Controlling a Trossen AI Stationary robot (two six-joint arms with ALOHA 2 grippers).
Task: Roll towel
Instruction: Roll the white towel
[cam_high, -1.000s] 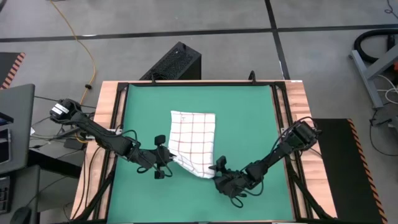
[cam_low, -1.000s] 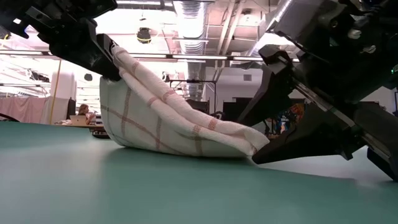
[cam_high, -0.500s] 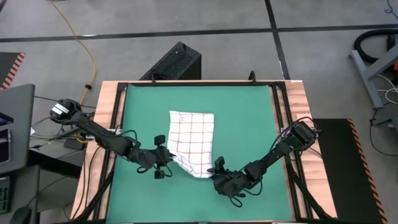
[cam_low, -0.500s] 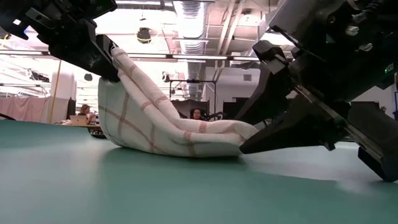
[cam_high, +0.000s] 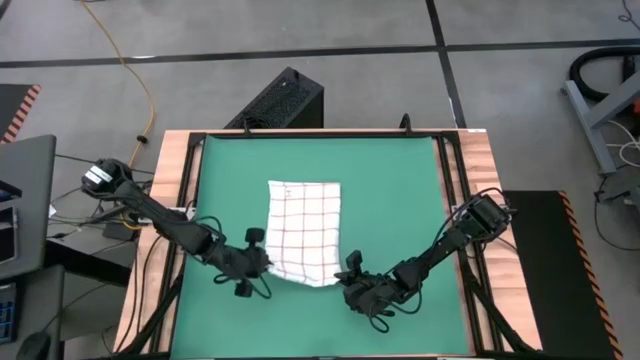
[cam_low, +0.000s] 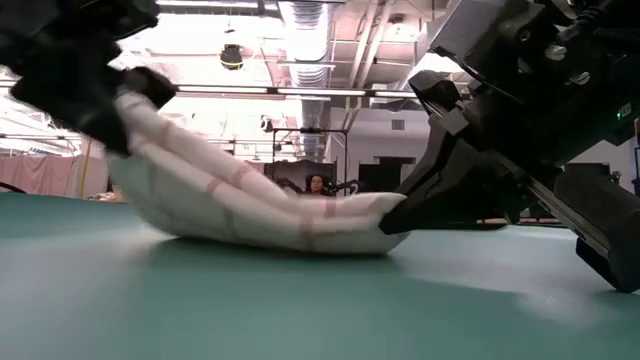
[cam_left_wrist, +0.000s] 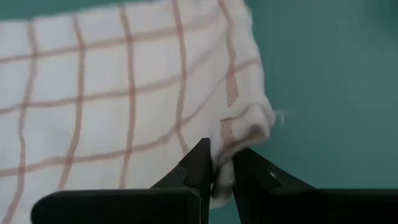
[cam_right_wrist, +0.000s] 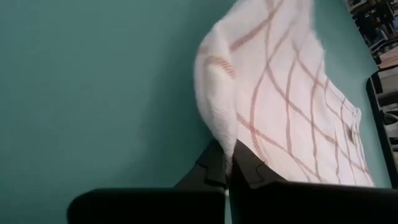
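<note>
I have both grippers pinched shut on the near edge of the towel (cam_high: 305, 230): the left gripper (cam_high: 262, 264) holds its near-left corner and the right gripper (cam_high: 343, 281) its near-right corner, and each wrist view shows a fold of white cloth squeezed between closed fingertips. The towel lies on the green mat (cam_high: 400, 200), a little left of the middle, flat at its far end and lifted at the near end, where in the low view it sags in a shallow curve between my two holds. My worry is the grip itself: each bite looks thin, only a bit of hem, so if I draw the edge up and over toward the far side too fast, one corner could slip free and the roll would start crooked. I judge that uneven travel of the two arms would do the same, skewing the tube or bunching the cloth toward one side. The far end is held by nothing, so the whole towel may slide on the mat instead of curling over itself. The mat looks smooth and flat, framed by a wooden table edge (cam_high: 488, 200). Beyond the table I see grey floor, a yellow cable (cam_high: 135, 70) and a dark box (cam_high: 285, 98) at the far side; the low view shows ceiling ducts and bright lights.
</note>
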